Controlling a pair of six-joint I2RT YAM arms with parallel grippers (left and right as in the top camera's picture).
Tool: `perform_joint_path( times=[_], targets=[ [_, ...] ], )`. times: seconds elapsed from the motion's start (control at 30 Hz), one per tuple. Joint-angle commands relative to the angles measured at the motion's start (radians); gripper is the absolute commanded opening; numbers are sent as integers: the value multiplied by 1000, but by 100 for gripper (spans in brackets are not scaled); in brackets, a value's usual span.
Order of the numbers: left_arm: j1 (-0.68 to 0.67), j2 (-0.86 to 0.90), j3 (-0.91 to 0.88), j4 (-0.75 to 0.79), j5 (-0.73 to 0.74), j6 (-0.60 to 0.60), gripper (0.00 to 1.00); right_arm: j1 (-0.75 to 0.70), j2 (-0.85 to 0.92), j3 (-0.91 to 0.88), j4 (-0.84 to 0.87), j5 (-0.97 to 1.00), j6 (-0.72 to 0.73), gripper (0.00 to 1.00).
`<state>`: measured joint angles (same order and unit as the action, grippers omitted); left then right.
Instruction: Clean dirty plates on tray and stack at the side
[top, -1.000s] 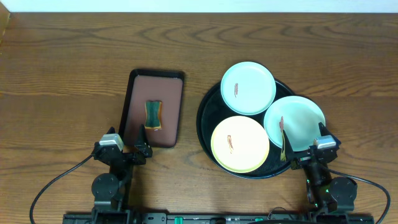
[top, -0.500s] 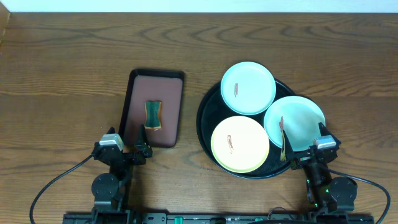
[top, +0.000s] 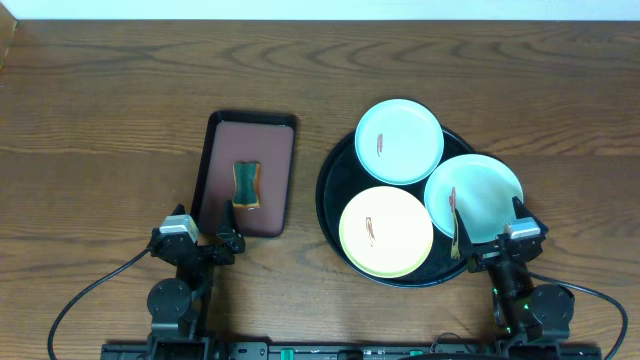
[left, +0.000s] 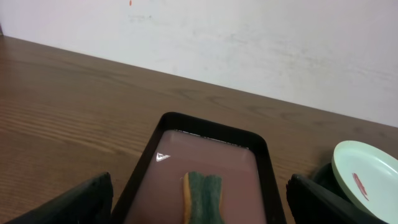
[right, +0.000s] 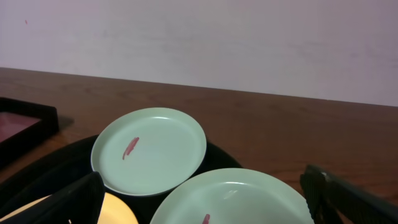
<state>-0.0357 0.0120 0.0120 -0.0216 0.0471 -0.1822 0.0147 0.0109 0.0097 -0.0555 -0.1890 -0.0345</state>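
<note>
The sponge (top: 246, 185) is found straight ahead of the left gripper (top: 205, 243), long side pointed at the table's (top: 100, 80) far edge. That gripper and the right gripper (top: 490, 242) are held wide, empty.

The table (top: 120, 90) is brown wood with clear grain and a dull sheen. The round tray (top: 328, 195) is glossy black, and the plates (top: 399, 140) look smooth and faintly shiny. The smaller tray (top: 270, 150) has a smooth reddish-brown floor inside a shiny black rim.

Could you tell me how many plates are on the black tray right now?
3, all on the tray: far mint plate, right mint plate, and yellow plate at the near edge. None seems hidden.
</note>
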Motion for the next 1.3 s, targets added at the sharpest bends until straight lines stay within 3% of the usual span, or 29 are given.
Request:
perform_joint_path(
  times=[0.0, 0.67, 0.83, 0.93, 1.03, 1.13, 1.27],
  targets=[
    [-5, 0, -7, -48, -14, 13, 90, 6, -4, -4, -1, -2, -5, 99],
    [-5, 0, -7, -34, 10, -18, 90, 6, -4, -4, 21, 1, -14, 99],
    [-5, 0, -7, 43, 139, -146, 90, 6, -4, -4, 69, -124, 77, 99],
    [-5, 0, 10, 111, 209, -171, 90, 6, -4, -3, 187, -213, 220, 99],
    [-5, 8, 86, 119, 206, -185, 90, 6, -2, 29, 265, -203, 347, 99],
    [-5, 75, 212, 92, 207, -185, 90, 6, 41, 138, 237, -201, 334, 99],
    [-5, 291, 481, -95, 208, -173, 90, 6, 217, 361, 102, -229, 295, 99]
  ],
)
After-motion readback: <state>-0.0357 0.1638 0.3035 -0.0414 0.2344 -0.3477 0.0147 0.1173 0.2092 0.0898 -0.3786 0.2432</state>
